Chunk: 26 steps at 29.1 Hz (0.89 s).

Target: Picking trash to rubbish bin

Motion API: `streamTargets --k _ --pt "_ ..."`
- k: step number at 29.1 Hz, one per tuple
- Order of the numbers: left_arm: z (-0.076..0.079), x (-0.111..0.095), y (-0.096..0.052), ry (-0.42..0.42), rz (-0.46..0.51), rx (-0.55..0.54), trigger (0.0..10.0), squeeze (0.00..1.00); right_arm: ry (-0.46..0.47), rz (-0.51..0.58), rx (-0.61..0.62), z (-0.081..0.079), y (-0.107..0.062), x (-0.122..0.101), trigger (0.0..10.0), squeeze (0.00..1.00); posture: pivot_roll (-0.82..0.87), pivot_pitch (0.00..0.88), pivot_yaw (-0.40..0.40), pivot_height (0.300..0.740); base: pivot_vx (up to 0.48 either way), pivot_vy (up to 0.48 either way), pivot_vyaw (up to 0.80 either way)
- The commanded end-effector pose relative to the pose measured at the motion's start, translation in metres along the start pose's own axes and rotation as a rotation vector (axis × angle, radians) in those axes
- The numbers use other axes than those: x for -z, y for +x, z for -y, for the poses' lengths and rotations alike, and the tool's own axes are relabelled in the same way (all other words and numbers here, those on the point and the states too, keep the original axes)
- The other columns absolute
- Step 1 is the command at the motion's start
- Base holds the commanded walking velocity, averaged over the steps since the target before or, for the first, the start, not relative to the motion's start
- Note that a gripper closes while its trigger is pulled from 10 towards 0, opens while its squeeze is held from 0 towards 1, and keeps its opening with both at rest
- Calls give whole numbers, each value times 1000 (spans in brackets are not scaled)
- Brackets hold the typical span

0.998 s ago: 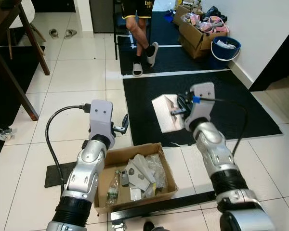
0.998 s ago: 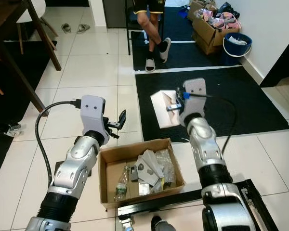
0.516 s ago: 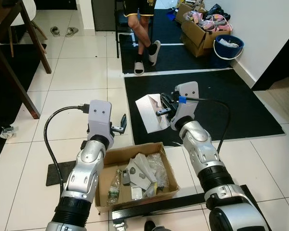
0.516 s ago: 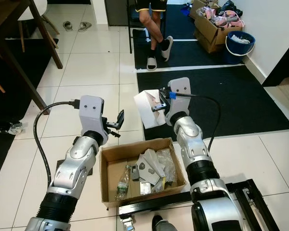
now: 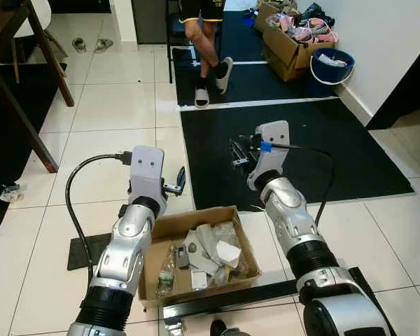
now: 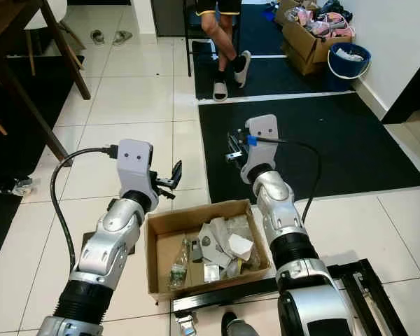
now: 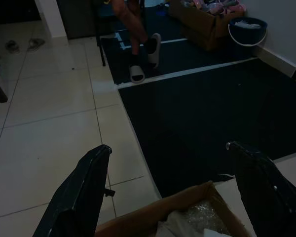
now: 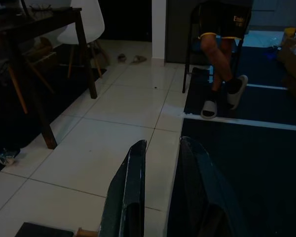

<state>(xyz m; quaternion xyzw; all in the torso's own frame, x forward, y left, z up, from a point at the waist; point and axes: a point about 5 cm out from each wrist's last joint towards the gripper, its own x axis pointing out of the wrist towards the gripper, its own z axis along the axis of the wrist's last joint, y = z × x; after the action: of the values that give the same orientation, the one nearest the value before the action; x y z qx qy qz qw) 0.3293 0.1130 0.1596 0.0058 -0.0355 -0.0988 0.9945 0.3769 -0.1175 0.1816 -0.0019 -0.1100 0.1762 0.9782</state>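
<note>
We see a cardboard box point(image 5: 169, 231) on the floor point(image 5: 112, 105), with the white paper trash point(image 5: 227, 252) lying inside it. Our right tool point(image 5: 238, 152) is up over the black mat point(image 5: 336, 133), its fingers nearly closed and holding nothing. Our left tool point(image 5: 180, 179) hangs open near the box's back edge.

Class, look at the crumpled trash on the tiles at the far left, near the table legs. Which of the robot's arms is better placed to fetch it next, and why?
Probably the left. The left pincer hangs open on the side nearer that crumpled trash. The right pincer sits over the black mat, beyond the cardboard box.
</note>
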Motion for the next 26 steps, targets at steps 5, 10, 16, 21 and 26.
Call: streamTargets --k 5,10,16,21,26 --pt "-2 8 -2 8 -35 -2 10000 0 1 -16 20 4 -9 9 10000 0 -29 197 1 740 0 0 0" --pt "-3 7 -2 5 -29 -2 10000 0 16 -21 66 11 -20 13 10000 0 -30 191 1 740 0 0 0" --pt "-3 12 -6 -4 -50 -4 10000 0 -41 -68 214 31 -55 30 10000 0 -35 174 8 740 0 0 0" --pt "-3 13 -7 -10 -48 -5 10000 0 -135 -124 266 38 -72 39 10000 0 -36 166 15 740 0 0 0" --pt "-2 11 -6 -22 -42 2 10000 0 -88 -111 298 38 -78 40 10000 0 -37 158 19 740 0 0 0"
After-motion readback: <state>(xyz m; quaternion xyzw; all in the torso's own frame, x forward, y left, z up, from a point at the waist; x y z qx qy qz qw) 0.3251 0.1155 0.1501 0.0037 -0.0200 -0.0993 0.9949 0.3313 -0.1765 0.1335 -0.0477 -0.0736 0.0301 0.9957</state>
